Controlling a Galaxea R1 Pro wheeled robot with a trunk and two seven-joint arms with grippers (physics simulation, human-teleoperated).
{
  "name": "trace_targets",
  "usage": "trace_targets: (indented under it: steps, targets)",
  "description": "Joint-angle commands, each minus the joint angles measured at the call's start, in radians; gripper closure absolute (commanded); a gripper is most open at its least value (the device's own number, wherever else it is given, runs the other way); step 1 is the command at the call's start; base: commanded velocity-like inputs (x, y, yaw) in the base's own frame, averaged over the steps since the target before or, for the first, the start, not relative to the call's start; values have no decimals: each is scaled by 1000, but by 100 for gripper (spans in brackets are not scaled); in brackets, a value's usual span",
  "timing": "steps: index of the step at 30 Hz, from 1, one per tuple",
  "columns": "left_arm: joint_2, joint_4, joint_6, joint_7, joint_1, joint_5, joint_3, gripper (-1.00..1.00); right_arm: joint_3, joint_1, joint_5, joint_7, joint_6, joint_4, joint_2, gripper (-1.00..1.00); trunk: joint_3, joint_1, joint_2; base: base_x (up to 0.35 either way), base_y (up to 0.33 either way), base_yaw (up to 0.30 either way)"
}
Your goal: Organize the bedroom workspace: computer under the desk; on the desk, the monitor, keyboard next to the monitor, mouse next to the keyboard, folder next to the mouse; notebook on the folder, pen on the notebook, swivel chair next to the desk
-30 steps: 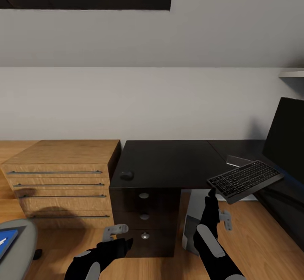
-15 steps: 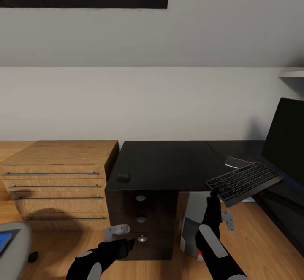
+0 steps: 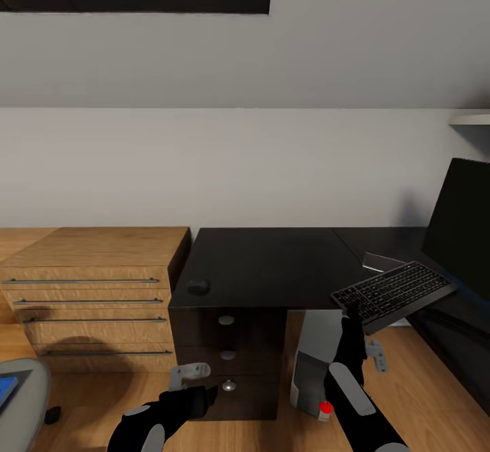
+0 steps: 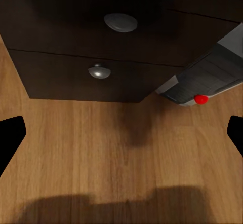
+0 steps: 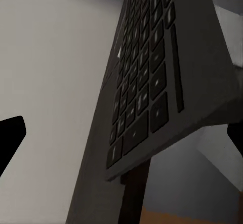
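Keyboard (image 3: 393, 295) tilted, just above right end effector (image 3: 351, 310), beside desk (image 3: 272, 265)

— What sort of room?
— A home study corner — a black-topped desk with round-knobbed drawers (image 3: 262, 265), a light wooden drawer unit (image 3: 95, 288), wood floor (image 3: 408, 370), and a wide black flat monitor (image 3: 459, 224).

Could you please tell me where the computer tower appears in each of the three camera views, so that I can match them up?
Head view: the computer stands on the floor under the desk, right of the drawers, by the right arm.
Left wrist view: the computer sits beside the dark drawer front.
Right wrist view: I cannot make it out; the keyboard dominates.
Shared landmark: the computer's red light.
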Motion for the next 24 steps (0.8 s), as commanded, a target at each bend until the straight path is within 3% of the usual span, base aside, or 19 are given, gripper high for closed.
trace_targets:
  steps: [1,24]
  targets:
    - [0,-1,3,9,-1,11,-1,-100,-10,-1,-11,8,-4,0,-6,-100,-1,0,-1,0,0,0]
    - [0,-1,3,9,-1,11,0,-100,-21,-1,-12,7,-2,0,-19,-100,-1,0,-1,0,0,0]
